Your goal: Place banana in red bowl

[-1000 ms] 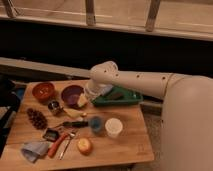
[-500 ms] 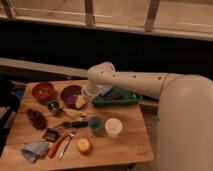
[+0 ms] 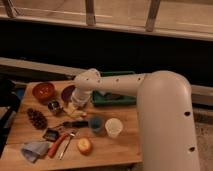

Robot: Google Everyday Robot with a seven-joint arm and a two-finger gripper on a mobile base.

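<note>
The red bowl (image 3: 44, 91) sits at the table's back left, small and orange-red. My white arm reaches in from the right and bends down. The gripper (image 3: 79, 103) hangs over the table just in front of the purple bowl (image 3: 66, 93), which the arm partly hides. A pale yellow piece that looks like the banana (image 3: 75, 112) shows right under the gripper, by the table's middle. I cannot tell whether the gripper touches it.
A green tray (image 3: 114, 99) lies behind the arm. A metal cup (image 3: 54, 106), a dark cone-like cluster (image 3: 36, 118), a blue cup (image 3: 95, 124), a white cup (image 3: 113, 128), a round orange fruit (image 3: 84, 145), a red stick (image 3: 57, 146) and a blue cloth (image 3: 33, 149) fill the wooden table (image 3: 120, 150).
The arm has swung left and lower, bringing the gripper from near the green tray to in front of the purple bowl. The objects on the table have not moved.
</note>
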